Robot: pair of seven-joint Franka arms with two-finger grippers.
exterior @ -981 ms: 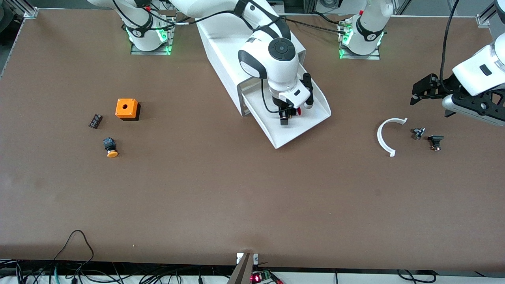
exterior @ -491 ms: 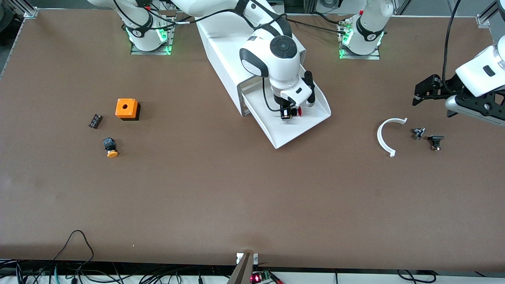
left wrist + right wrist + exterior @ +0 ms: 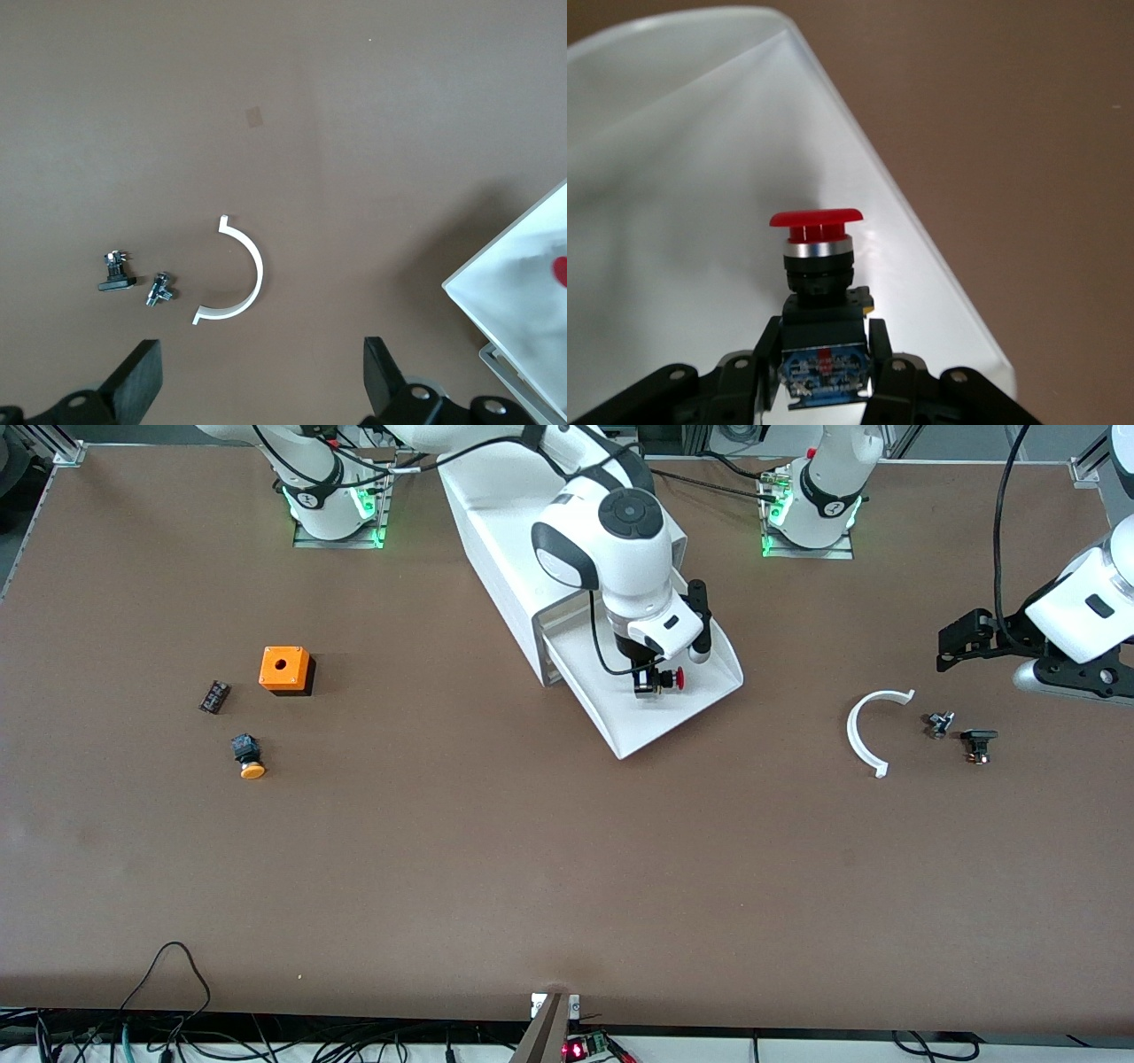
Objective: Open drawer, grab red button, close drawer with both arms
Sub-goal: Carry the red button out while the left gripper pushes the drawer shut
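The drawer (image 3: 657, 724) stands pulled out of the white cabinet (image 3: 496, 522) near the table's middle. Over its tray my right gripper (image 3: 645, 683) is shut on the black body of the button (image 3: 664, 680), whose red cap points sideways. In the right wrist view the fingers (image 3: 881, 341) clamp both sides of the button (image 3: 819, 266) above the drawer's white floor (image 3: 673, 177). My left gripper (image 3: 982, 666) hangs open and holds nothing over the left arm's end of the table; its fingers (image 3: 383, 372) stand wide apart.
A white arc (image 3: 873, 728) and two small metal parts (image 3: 939, 724) (image 3: 978, 744) lie under the left gripper. Toward the right arm's end sit an orange box with a hole (image 3: 284, 670), an orange-capped button (image 3: 249, 757) and a small black part (image 3: 213, 696).
My right gripper has shut on the button and shifted a little with it over the drawer. The left gripper has drawn away toward its end of the table.
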